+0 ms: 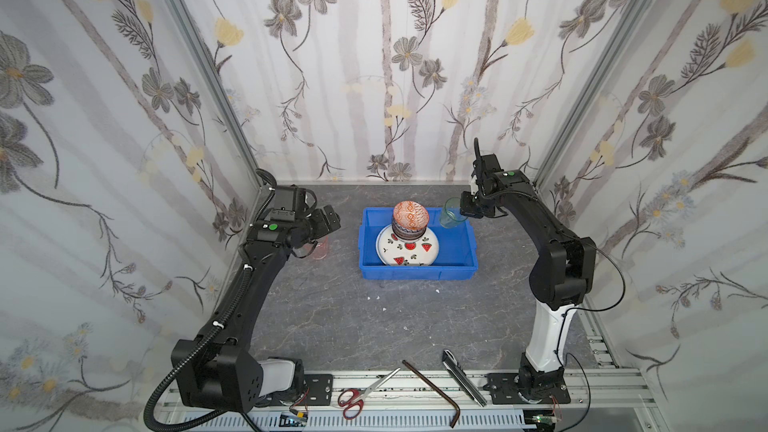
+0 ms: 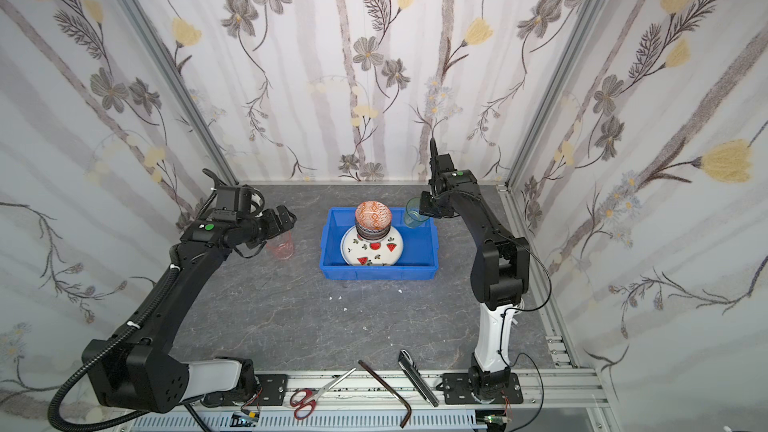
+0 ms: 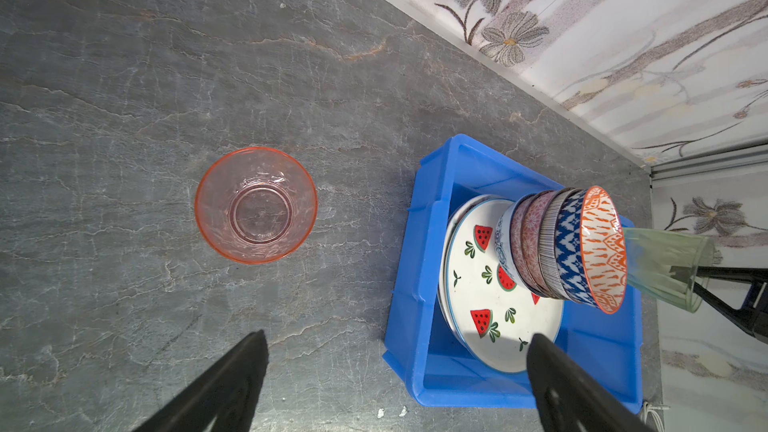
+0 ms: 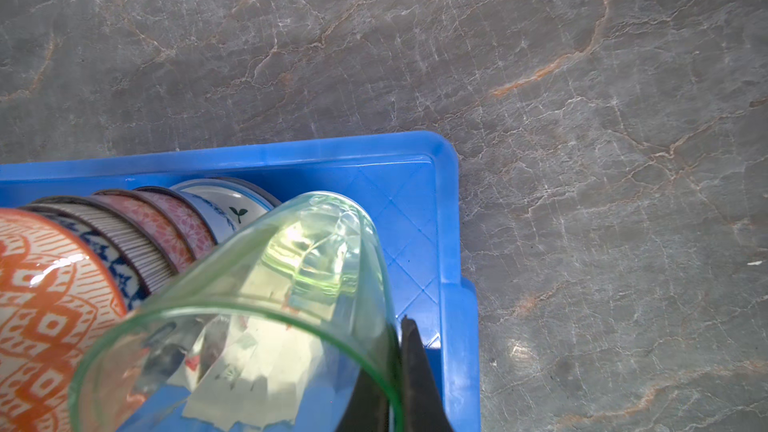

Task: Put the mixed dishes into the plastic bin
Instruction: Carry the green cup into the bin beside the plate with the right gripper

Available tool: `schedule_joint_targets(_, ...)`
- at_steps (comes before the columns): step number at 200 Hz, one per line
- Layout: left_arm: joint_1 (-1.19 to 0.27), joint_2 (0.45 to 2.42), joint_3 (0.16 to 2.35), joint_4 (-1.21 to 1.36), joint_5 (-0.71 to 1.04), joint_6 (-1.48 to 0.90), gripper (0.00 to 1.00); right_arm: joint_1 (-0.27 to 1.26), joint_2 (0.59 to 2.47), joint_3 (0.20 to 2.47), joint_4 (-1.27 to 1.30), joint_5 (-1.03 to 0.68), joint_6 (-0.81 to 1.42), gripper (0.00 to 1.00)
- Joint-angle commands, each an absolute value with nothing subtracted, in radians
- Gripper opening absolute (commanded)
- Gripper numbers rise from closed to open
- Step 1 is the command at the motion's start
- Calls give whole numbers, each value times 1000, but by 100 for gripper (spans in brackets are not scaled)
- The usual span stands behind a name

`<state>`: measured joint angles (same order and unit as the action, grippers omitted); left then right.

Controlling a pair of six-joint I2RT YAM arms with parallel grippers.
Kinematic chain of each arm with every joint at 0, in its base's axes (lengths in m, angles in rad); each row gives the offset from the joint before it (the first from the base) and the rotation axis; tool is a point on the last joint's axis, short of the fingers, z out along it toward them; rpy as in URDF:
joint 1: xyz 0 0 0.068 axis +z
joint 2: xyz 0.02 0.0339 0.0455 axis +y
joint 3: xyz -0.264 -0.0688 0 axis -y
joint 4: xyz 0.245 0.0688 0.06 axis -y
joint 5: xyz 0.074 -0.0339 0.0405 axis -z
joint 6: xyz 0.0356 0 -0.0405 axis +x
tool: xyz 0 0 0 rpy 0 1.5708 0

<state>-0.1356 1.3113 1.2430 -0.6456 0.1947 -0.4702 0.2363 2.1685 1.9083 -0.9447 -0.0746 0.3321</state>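
Above the blue bin [image 1: 415,273], a delivery half made: my right jaws are pinched tight on a thin slice of the rim of the green-tinted tumbler [image 4: 249,305]. It hangs in the air over the bin's far right corner, close beside the stack of bowls [image 1: 410,222] (whether the glass and the top bowl touch, I cannot tell). The bowls stand six high on the watermelon plate [image 1: 415,253] inside the bin. My left jaws are spread as wide as they go and hold nothing. They hover over the pink glass [image 3: 255,205], which waits on the surface [image 1: 353,326] to the left of the bin, well outside it.

The dangers, as I judge them: a grip on one wall of smooth glass lets the tumbler swing or slide out if I move sharply. A lowering path that drifts toward the middle could nudge the tall stack and send bowls tumbling onto the plate. One that drifts outward could land the base on the bin's rim, so the tumbler tips out on release. On the left, an off-centre descent would knock the pink glass over instead of straddling its wall.
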Motion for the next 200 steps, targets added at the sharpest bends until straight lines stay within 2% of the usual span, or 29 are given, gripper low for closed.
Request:
schedule_joint_targets(1, -132, 1313, 1244, -621, 202, -465, 100, 242, 2200, 1936, -940, -40, 355, 1)
schedule_joint_targets(200, -123, 1303, 1222, -618, 208, -461, 100, 265, 2351, 1969, -933, 28, 360, 1)
